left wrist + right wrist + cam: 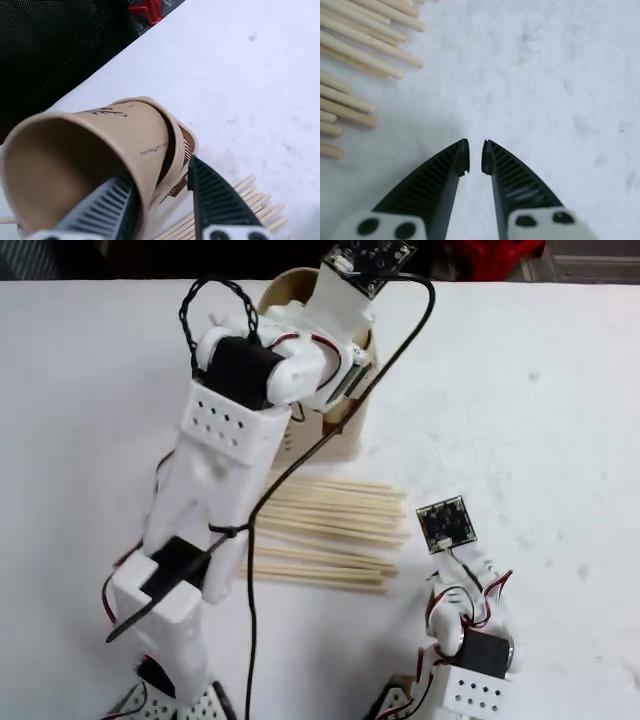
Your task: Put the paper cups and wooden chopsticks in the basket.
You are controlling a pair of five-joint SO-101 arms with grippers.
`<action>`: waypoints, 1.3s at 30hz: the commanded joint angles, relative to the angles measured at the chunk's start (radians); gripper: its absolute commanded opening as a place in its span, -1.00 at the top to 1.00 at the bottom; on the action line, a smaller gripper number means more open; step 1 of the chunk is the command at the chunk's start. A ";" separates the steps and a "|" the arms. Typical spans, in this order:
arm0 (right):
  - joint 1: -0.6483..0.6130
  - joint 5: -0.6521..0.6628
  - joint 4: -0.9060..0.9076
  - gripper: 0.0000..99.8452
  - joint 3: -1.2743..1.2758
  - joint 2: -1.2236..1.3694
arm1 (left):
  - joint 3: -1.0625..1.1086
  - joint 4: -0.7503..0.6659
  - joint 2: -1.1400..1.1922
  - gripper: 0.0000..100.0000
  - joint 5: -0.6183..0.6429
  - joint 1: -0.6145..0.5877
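White table (pixel 540 390), the left gripper (pixel 157 170) clamped on a paper cup (pixel 100 145), the basket (pixel 184 146) just beneath it: best centred over the opening before letting go

White table (pixel 560 390), dark mesh (pixel 45 45) and red object (pixel 145 10) beyond it

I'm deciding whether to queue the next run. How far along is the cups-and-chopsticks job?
Done: nothing I can confirm; the arm hides the inside of the basket. In hand: a paper cup at the left gripper over the basket; released or not, I cannot tell. Left: the pile of wooden chopsticks lies on the table, and the right gripper beside it holds nothing, jaws slightly apart.
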 commanded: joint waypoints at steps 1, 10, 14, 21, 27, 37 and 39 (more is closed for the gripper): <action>-0.007 0.009 -0.008 0.88 0.008 -0.001 | -0.043 -0.021 -0.008 0.69 0.008 0.001; -0.005 0.009 -0.008 0.88 0.008 -0.001 | -0.035 -0.199 0.047 0.69 0.006 0.018; -0.007 0.009 -0.008 0.88 0.008 -0.001 | -0.043 -0.207 0.139 0.69 0.005 0.022; -0.007 0.009 -0.010 0.88 0.008 -0.001 | -0.035 -0.203 0.208 0.69 0.005 0.027; -0.004 0.009 -0.010 0.88 0.008 -0.001 | -0.038 -0.187 0.337 0.69 0.011 0.027; -0.004 0.009 -0.010 0.88 0.008 -0.001 | -0.037 -0.127 0.450 0.69 0.011 0.027; -0.005 0.009 -0.010 0.88 0.008 -0.001 | -0.035 -0.114 0.450 0.69 0.011 0.027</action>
